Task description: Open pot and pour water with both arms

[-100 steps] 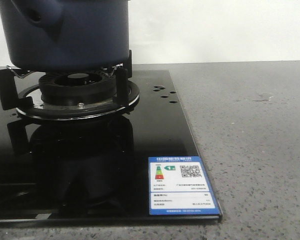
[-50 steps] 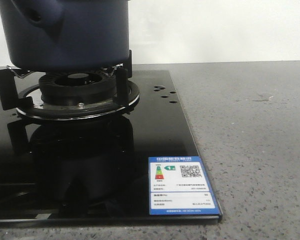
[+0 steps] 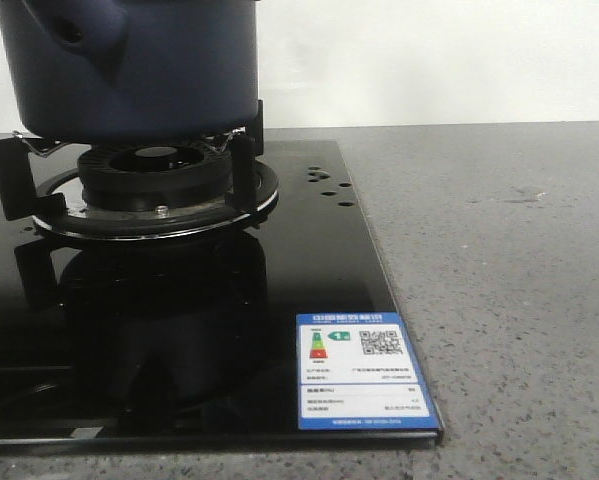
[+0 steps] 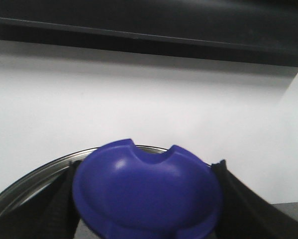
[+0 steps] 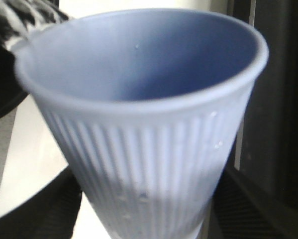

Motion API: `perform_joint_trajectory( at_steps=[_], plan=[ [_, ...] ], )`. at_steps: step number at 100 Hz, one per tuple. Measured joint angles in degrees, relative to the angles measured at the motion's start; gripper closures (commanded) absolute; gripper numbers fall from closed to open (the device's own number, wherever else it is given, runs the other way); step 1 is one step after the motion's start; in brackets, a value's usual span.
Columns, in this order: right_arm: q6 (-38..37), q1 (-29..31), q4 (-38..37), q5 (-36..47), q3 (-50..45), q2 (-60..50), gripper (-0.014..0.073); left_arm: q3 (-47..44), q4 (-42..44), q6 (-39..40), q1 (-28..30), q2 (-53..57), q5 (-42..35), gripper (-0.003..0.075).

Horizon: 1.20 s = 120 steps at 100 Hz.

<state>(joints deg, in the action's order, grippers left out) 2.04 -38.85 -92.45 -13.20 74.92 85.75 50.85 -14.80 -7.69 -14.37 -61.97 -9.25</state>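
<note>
The dark navy pot stands on the gas burner at the far left, its stubby handle pointing forward-left; its top is cut off by the frame. Neither gripper shows in the front view. My left gripper is shut on the lid's blue knob, with the lid's metal rim behind it against a white wall. My right gripper is shut on a pale blue ribbed cup. Droplets cling to the cup, and a streaky glint like water shows at its rim.
The black glass hob covers the left half of the grey speckled countertop. A blue energy label sits at the hob's front right corner. Pan-support prongs stick up around the burner.
The pot and hob have not moved in the front view. Only a faint reflection in the glass at the front left has shifted.
</note>
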Motion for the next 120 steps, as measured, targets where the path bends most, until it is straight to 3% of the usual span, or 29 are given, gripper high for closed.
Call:
perform_joint_trajectory(
  at_steps=[96, 105, 120],
  plan=[
    [0.0, 0.0, -3.4, 0.3, 0.1, 0.0, 0.0263, 0.0, 0.0, 0.0, 0.0, 0.0, 0.0, 0.0341],
    [-2.9, -0.1, -3.0, -1.0, 0.1, 0.0, 0.0263, 0.0, 0.0, 0.0, 0.0, 0.0, 0.0, 0.0341],
    [-14.0, -0.1, -2.4, -3.6, 0.1, 0.0, 0.0263, 0.0, 0.0, 0.0, 0.0, 0.0, 0.0, 0.0341]
  ],
)
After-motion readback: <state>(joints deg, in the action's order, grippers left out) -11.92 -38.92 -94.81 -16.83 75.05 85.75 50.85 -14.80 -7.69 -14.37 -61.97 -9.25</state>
